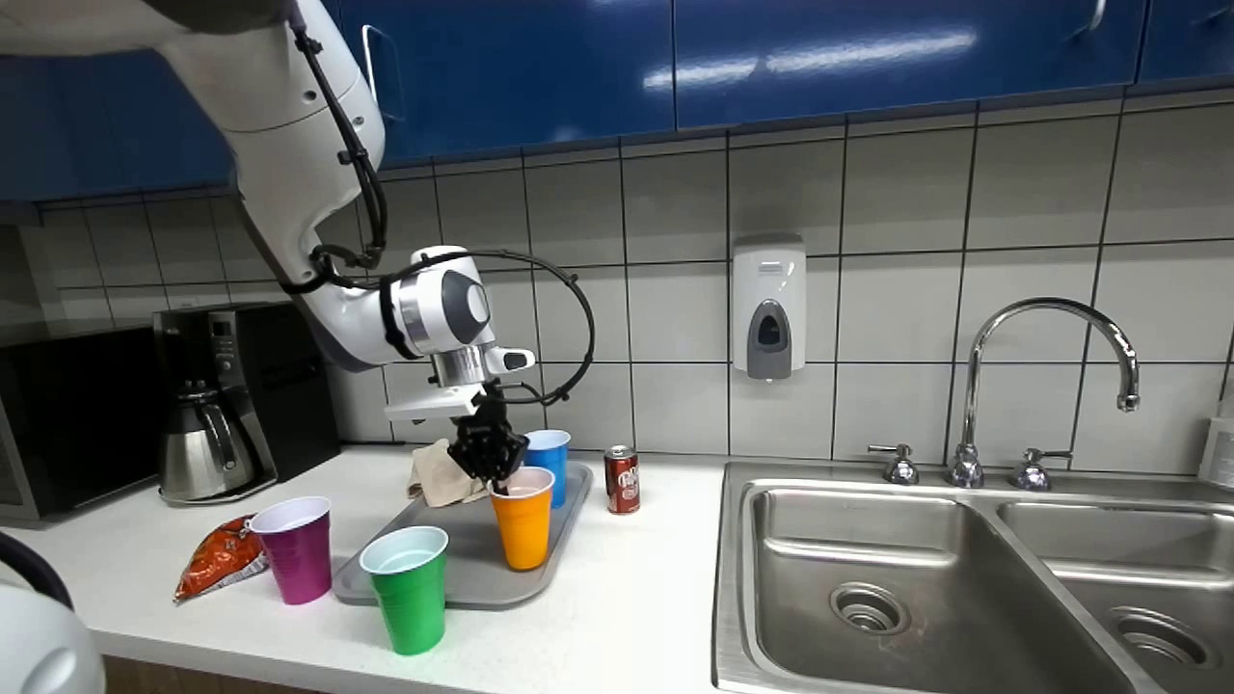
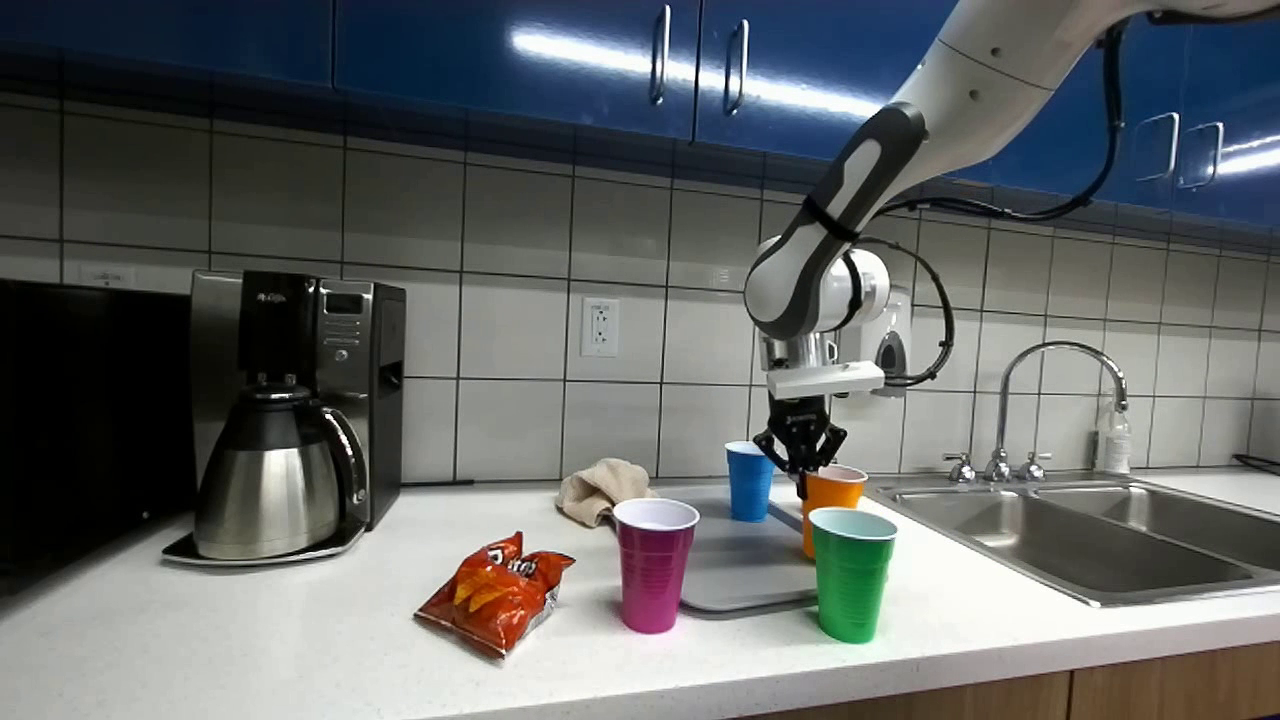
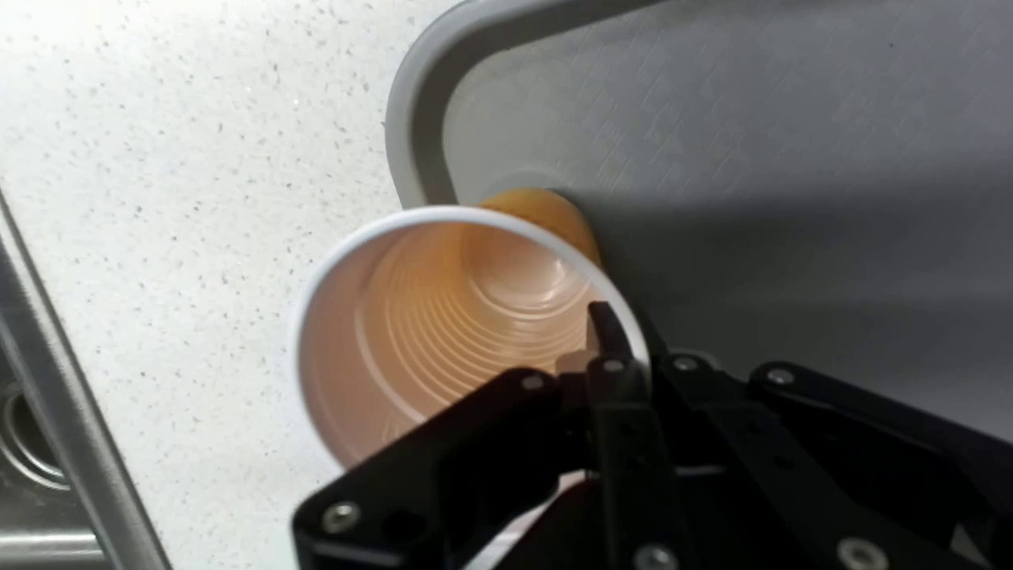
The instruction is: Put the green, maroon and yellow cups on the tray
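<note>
My gripper (image 3: 633,344) is shut on the wall of the yellow cup (image 3: 427,340), one finger inside the white rim and the other outside. In both exterior views this orange-yellow cup (image 1: 523,530) is nearly upright, with its base at a corner of the grey tray (image 1: 472,569); whether it touches the tray I cannot tell. On the counter at the tray's near edge stands the green cup (image 2: 852,580), partly covering the yellow one in an exterior view. The maroon cup (image 2: 655,570) is upright on the counter beside the tray, close to its edge.
A blue cup (image 1: 549,467) stands on the tray behind the yellow one. A beige cloth (image 2: 600,490) lies by the tray's back. Past the tray is a red can (image 1: 622,482), then the sink (image 1: 733,588). A chip bag (image 2: 495,600) lies near the maroon cup.
</note>
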You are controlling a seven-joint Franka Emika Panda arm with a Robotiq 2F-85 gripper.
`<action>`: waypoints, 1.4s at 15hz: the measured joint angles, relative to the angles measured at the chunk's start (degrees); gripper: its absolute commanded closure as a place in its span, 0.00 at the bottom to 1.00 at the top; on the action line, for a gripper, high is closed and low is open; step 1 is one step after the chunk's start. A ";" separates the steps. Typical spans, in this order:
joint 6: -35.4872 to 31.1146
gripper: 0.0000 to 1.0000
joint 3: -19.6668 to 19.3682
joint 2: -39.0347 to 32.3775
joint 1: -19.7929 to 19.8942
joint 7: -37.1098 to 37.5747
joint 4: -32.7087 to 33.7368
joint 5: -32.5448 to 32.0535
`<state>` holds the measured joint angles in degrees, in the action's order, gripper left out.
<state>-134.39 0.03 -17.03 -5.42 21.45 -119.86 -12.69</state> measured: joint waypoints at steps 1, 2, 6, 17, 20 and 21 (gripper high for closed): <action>-0.14 0.71 -0.01 -0.24 -0.01 0.00 0.05 0.00; -0.16 0.65 -0.02 -0.42 -0.02 0.02 0.07 0.03; -0.16 0.35 -0.03 -0.46 -0.03 0.02 0.20 1.00; 0.45 0.00 -0.03 7.61 0.01 -1.65 -4.87 3.23; 0.80 0.00 -0.02 11.94 0.05 -2.33 -8.70 3.26; 1.02 0.00 -0.03 13.41 0.05 -2.36 -9.97 3.27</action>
<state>-133.37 0.01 -3.62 -5.37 19.09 -129.83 -9.42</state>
